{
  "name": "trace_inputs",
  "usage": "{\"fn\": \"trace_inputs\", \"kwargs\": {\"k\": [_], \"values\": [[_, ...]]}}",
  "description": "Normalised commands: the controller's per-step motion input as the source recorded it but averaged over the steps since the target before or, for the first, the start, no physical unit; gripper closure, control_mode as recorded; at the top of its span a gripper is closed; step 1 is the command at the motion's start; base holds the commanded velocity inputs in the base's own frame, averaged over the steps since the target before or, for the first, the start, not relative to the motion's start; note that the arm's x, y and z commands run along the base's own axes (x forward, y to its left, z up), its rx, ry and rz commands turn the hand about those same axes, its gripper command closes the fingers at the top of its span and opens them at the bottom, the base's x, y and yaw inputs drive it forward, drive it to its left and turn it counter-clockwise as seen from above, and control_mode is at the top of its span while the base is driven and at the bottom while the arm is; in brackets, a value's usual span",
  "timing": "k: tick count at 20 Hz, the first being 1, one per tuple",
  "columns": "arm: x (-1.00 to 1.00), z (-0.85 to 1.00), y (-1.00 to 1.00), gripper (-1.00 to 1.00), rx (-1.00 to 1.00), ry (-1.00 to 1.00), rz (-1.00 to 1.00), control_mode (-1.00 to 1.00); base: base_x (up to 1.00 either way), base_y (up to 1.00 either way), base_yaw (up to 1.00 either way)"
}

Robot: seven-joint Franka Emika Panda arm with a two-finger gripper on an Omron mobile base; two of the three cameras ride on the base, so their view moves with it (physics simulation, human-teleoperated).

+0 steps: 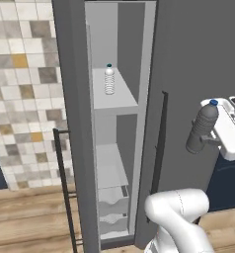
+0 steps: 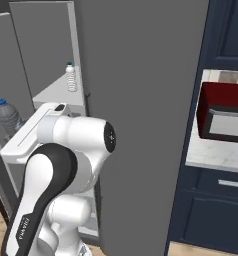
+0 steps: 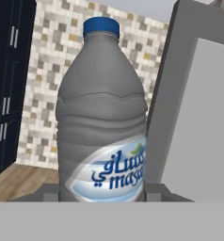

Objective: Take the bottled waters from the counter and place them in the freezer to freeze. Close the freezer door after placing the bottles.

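Beside the open freezer (image 1: pixel 117 118), the gripper (image 1: pixel 208 140) is clamping the grey bottle (image 1: pixel 202 127); the ribbed bottle (image 1: pixel 109 79) is standing shelved. Swinging in, it's possibly clipping the freezer door (image 1: pixel 198 54).

The grey bottle (image 3: pixel 102 117) is cut off at its base by the bottom of the hand view, and its label text is only partly legible. In the right base view, the arm hides the bottle's lower half and most of the freezer (image 2: pixel 56 95) interior. The tool (image 1: pixel 215 133) runs off the right edge of the left base view, one finger mostly hidden behind the bottle. The microwave (image 2: pixel 223 115) and tabletop (image 2: pixel 216 155) are cropped by the right edge.
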Motion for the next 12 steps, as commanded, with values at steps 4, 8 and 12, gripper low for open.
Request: {"fn": "trace_inputs", "kwargs": {"k": [4, 8, 12], "values": [[0.0, 0.0, 0.0, 1.0, 0.0, 0.0, 0.0, 1.0, 0.28, 0.0, 0.0], [0.0, 0.0, 0.0, 1.0, 0.0, 0.0, 0.0, 1.0, 0.4, 0.0, 0.0], [0.0, 0.0, 0.0, 1.0, 0.0, 0.0, 0.0, 1.0, 0.33, 0.0, 0.0]]}}
